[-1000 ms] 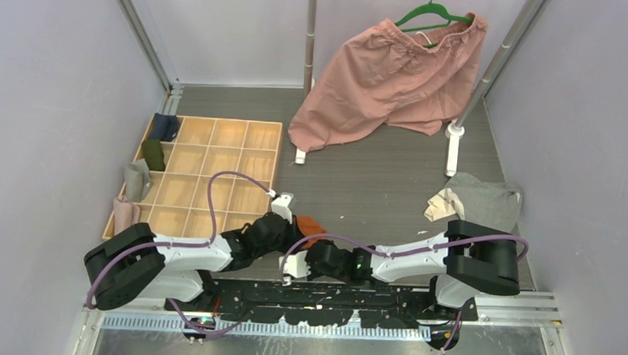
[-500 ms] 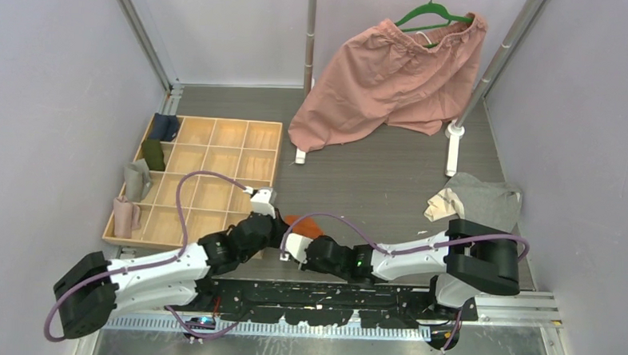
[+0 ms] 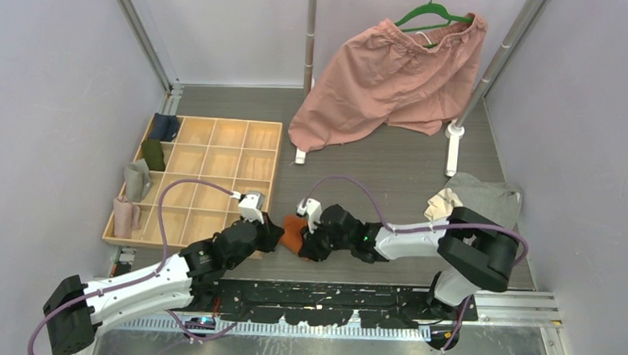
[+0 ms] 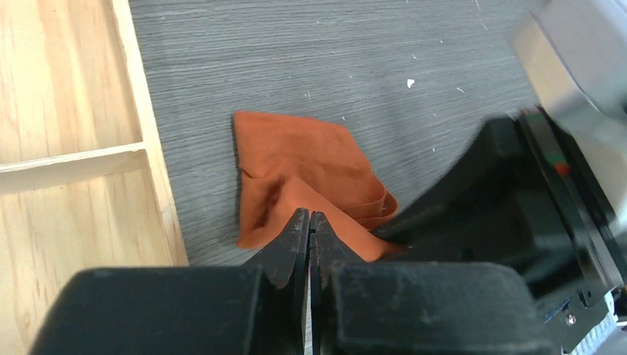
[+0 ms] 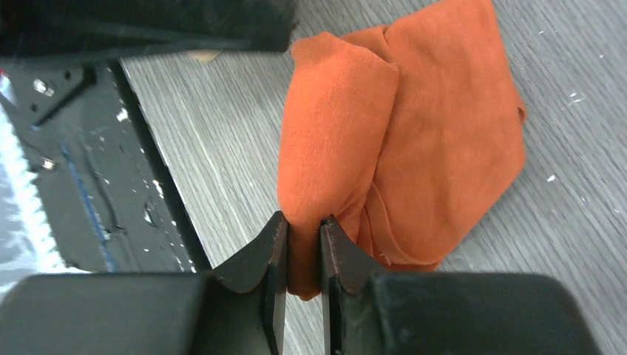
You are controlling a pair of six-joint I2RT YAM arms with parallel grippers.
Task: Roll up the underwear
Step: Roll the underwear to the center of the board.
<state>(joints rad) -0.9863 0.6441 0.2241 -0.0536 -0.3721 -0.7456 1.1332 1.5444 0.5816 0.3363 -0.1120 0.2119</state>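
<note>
The rust-orange underwear [image 3: 293, 227] lies partly folded on the grey table just right of the wooden tray. In the right wrist view my right gripper [image 5: 303, 240] is shut on a thick fold at the cloth's [image 5: 444, 126] near edge. In the left wrist view my left gripper [image 4: 309, 216] is shut, its tips over the cloth's [image 4: 303, 159] near edge with nothing visible between the fingers. From above, the left gripper [image 3: 275, 230] and the right gripper [image 3: 306, 243] flank the cloth. The grey underwear [image 3: 486, 201] with cream trim lies crumpled at the right.
A wooden compartment tray [image 3: 217, 120] sits at the left, with rolled garments [image 3: 153, 154] in its left compartments. Big pink shorts [image 3: 387, 77] hang on a green hanger from a rack whose white foot [image 3: 454, 144] stands on the table. Walls close both sides.
The right gripper has turned almost in place, holding the orange cloth. The left gripper has risen a little and shifted left beside the tray.
</note>
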